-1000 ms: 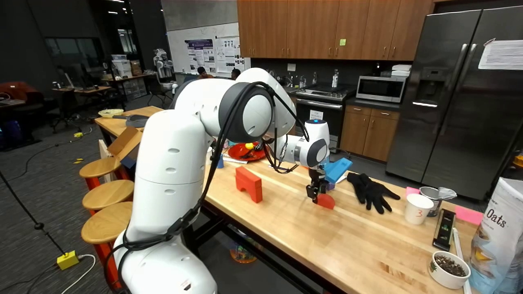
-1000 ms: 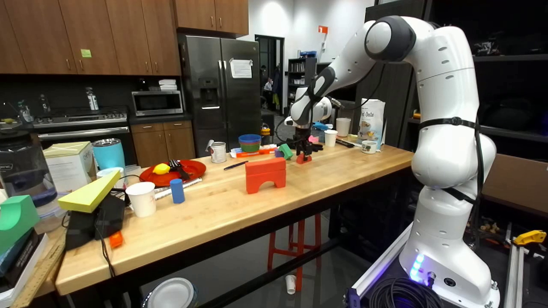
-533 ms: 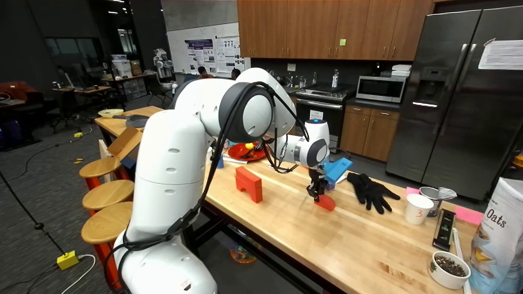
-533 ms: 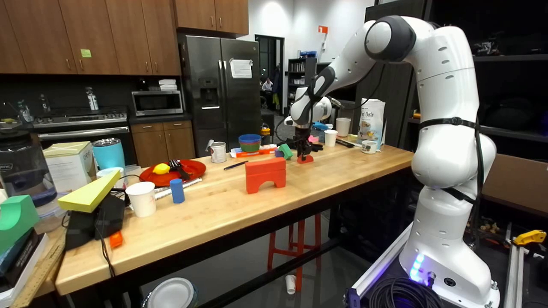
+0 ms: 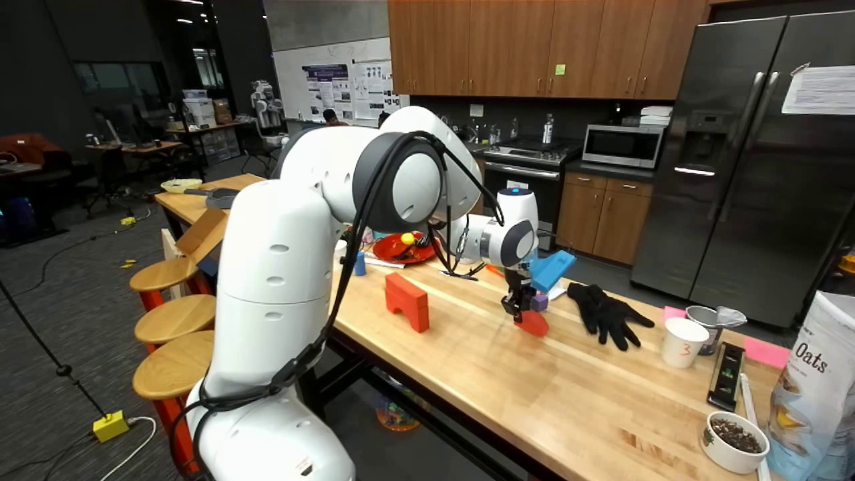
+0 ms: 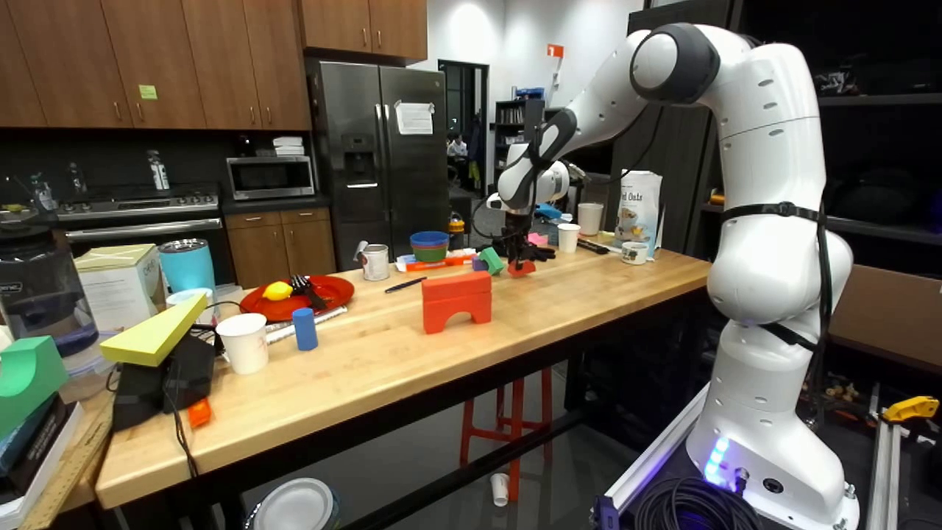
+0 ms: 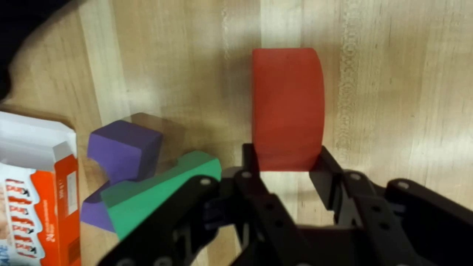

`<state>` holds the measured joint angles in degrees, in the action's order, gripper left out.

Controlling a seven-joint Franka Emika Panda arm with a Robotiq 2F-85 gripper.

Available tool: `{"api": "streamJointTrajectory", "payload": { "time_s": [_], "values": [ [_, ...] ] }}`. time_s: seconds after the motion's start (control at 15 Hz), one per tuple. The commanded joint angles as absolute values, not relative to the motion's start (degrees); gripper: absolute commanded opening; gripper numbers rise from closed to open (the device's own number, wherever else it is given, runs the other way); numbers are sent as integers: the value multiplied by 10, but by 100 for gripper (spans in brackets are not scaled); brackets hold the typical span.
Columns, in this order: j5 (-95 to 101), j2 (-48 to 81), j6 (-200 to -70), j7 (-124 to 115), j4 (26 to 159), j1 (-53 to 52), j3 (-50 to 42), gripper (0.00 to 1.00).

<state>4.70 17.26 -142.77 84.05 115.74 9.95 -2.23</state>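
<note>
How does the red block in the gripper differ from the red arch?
The red block is held in the gripper; the red arch stands on the table. The red block has a rounded side; the red arch has a curved notch underneath. The red block bears nothing; the red arch carries a red bar. Both are red.

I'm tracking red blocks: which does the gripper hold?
The half-round block, clamped in the gripper; the arch and brick atop it stand apart.

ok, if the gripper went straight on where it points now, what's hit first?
Likely the wooden tabletop below. The gripper points down, clamped on a red block, so the block would probably touch first; any gap under it is hard to judge.
</note>
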Motion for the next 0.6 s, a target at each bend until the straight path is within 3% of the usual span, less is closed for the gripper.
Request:
{"api": "streamJointTrajectory", "payload": {
  "time_s": [0.0,0.53],
  "values": [
    [69,112,-1434,833,1185,99,-31,15],
    [138,-10,-1466,836,1242,84,-39,15]
  ]
}}
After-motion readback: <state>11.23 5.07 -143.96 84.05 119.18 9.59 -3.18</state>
